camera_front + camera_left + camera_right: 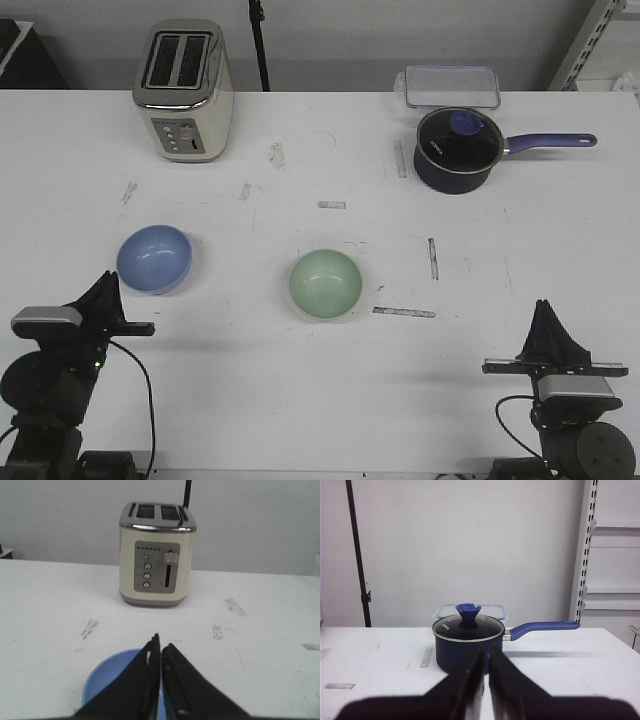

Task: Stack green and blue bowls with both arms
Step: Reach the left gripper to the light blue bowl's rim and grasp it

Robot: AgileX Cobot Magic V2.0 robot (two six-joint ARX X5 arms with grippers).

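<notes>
Two bowls upright, apart: blue bowl (154, 258) | green bowl (326, 283) | both jaws closed, empty

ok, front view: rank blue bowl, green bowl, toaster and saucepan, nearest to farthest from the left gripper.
1. Light blue round bowl, just ahead of the left gripper.
2. Pale green round bowl, mid-table, to its right.
3. Cream and chrome toaster, far left edge.
4. Dark blue lidded saucepan, far right side.

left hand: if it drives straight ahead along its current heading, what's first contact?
Most likely the toaster, beyond the blue bowl, which lies right in front of the shut left hand. The hand is high enough to pass over the bowl.
</notes>
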